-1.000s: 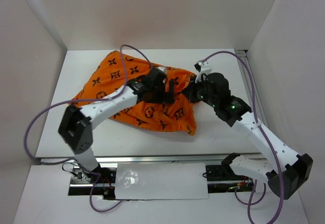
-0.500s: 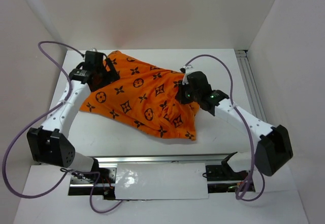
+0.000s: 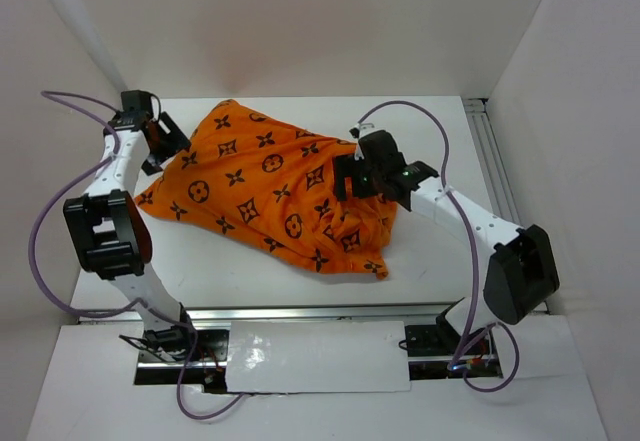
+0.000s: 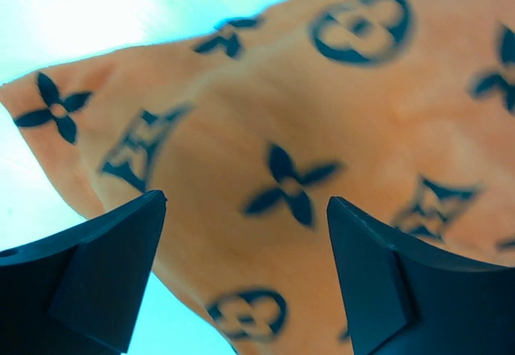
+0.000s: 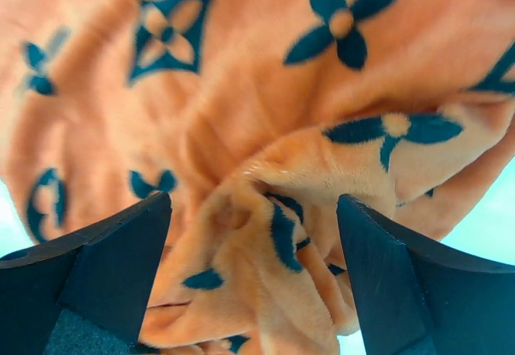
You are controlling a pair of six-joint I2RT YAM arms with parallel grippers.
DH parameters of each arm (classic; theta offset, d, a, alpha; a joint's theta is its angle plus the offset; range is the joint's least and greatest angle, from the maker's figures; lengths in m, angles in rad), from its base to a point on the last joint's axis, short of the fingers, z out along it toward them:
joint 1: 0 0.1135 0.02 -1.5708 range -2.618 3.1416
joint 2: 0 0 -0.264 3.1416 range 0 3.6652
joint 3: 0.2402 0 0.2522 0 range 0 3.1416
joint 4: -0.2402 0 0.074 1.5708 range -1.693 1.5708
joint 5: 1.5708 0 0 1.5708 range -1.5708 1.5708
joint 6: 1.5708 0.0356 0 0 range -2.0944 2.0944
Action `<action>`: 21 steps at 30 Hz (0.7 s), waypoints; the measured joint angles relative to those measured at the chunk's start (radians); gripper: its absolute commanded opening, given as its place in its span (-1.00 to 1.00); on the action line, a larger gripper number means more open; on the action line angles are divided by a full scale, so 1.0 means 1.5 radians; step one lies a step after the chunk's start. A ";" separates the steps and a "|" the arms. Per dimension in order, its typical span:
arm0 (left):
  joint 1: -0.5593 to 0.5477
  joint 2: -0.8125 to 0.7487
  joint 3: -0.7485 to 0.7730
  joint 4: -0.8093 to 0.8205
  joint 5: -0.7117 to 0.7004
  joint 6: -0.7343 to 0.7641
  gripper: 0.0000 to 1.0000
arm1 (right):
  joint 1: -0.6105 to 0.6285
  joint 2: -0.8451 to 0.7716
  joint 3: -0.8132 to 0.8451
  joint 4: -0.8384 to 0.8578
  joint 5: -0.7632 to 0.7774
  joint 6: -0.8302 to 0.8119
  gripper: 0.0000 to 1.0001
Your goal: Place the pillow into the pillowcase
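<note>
Pillowcase (image 3: 270, 186): bright orange, printed all over w/ dark brown-black motifs: 4-petal flowers, pointed stars in diamonds, flowers in circles. Left wrist view: print reads near-black on softer peach-orange, w/ a flower mid-frame and a circle motif at 1 o'clock. Right wrist view: diamond star at 11 o'clock, flower w/ orange centre at 1 o'clock. Table (image 3: 200, 261): plain white, tinted pale cyan in both wrist views. Walls (image 3: 330, 21): white, no pattern. Left arm (image 3: 115, 166) & right arm (image 3: 470, 223): white links, black joints; green lights on the right one. Cables (image 3: 405, 104): purple. Left gripper (image 4: 245, 200) & right gripper (image 5: 253, 200): matt black fingers. Rail (image 3: 300, 313) at 6 o'clock: silver, white sheet (image 3: 315, 356) below it.
</note>
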 measured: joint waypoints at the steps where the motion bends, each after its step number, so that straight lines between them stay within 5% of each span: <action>1: 0.015 0.008 -0.006 0.011 0.008 0.000 0.82 | 0.002 -0.005 0.005 0.000 -0.002 0.000 0.82; 6: 0.056 0.053 -0.014 0.049 0.037 0.001 0.74 | 0.006 -0.015 0.021 0.000 -0.025 0.001 0.76; 9: 0.054 0.089 -0.023 0.071 0.049 0.000 0.46 | 0.018 0.008 0.039 0.003 -0.029 0.003 0.72; 12: 0.053 0.098 -0.059 0.107 0.070 -0.003 -0.09 | 0.042 0.045 0.045 0.014 -0.022 0.005 0.69; 14: 0.053 0.098 -0.080 0.135 0.082 -0.007 -0.94 | 0.056 0.075 0.046 0.013 -0.011 0.010 0.60; 18: 0.047 0.091 -0.128 0.197 0.101 -0.003 -1.00 | 0.064 0.112 0.046 0.007 0.024 0.022 -0.33; 20: 0.042 0.073 -0.164 0.234 0.099 -0.002 -1.00 | 0.064 0.113 0.046 0.002 0.052 0.028 -1.00; 21: 0.039 0.056 -0.187 0.253 0.097 -0.003 -1.00 | 0.063 0.112 0.047 -0.001 0.070 0.033 -1.00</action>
